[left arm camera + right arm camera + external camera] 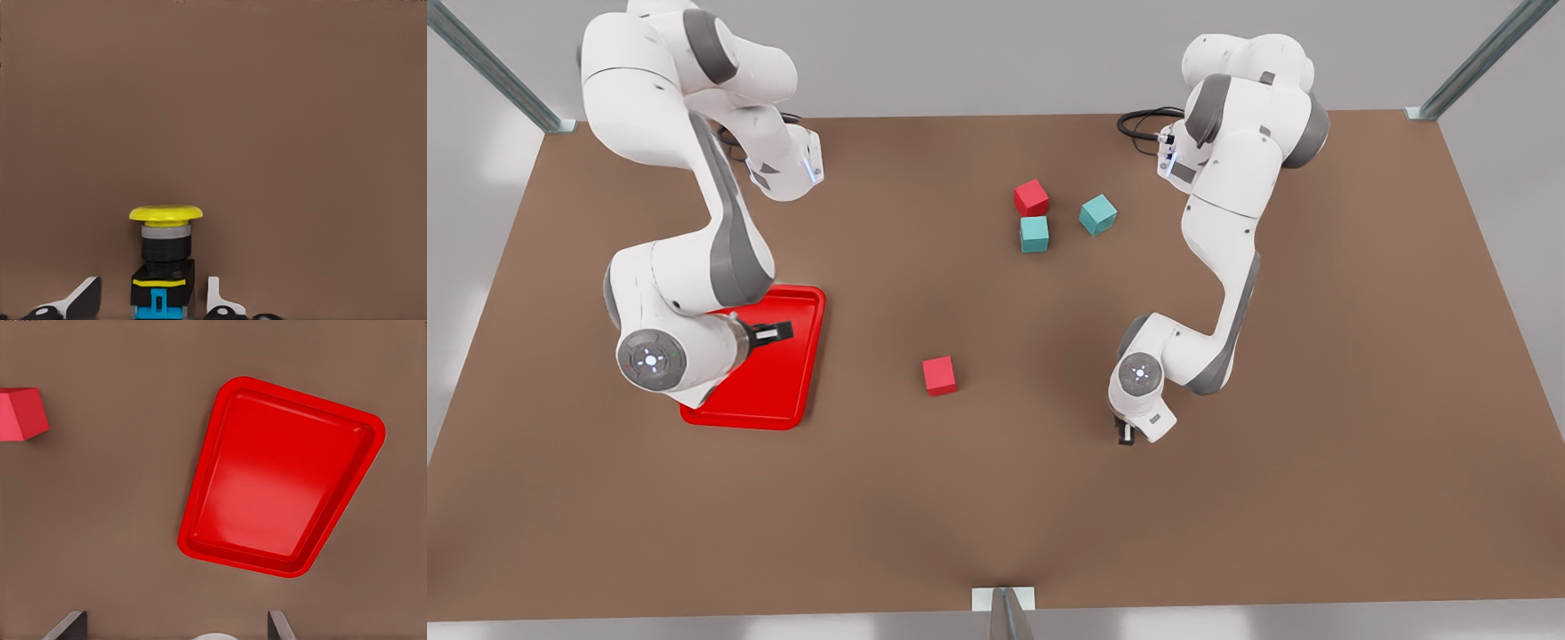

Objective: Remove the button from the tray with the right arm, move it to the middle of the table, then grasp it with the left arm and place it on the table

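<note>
Left wrist view: the button [165, 260] lies on its side on the table [300, 133] between the left gripper [147, 303]'s spread fingers; lift straight, without clipping its cap; the right gripper [778, 332], fingers apart, waits above the tray [283, 480].

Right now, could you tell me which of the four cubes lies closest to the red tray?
The lone red cube beside the tray; the other three cluster farther back.
</note>
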{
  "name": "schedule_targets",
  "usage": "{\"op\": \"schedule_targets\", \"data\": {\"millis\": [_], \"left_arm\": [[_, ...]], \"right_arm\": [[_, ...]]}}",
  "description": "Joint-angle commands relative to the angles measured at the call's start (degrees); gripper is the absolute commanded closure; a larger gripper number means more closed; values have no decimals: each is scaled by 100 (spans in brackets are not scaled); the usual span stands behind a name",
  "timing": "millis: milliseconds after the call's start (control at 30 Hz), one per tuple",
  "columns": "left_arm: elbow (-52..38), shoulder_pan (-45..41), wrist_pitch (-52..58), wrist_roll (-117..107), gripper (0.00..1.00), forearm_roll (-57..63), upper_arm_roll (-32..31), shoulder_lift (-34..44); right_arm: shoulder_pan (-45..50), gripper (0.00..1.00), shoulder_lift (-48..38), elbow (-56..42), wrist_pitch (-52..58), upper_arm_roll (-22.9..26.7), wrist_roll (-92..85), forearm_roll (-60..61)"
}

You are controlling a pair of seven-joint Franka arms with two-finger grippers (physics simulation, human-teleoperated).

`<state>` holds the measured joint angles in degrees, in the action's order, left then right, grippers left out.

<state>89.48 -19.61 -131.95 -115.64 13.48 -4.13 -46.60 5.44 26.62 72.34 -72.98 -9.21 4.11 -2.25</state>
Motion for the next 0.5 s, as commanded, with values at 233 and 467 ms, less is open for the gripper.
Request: {"op": "schedule_targets", "data": {"millis": [233, 467], "left_arm": [[-10, 1, -6, -750, 49, 23, 0, 19], [-18, -8, -6, -732, 58, 75, 0, 46]], "right_arm": [[-17, 0, -7, -71, -6, 7, -16, 23], [10, 0, 1, -62, -6, 7, 2, 23]]}}
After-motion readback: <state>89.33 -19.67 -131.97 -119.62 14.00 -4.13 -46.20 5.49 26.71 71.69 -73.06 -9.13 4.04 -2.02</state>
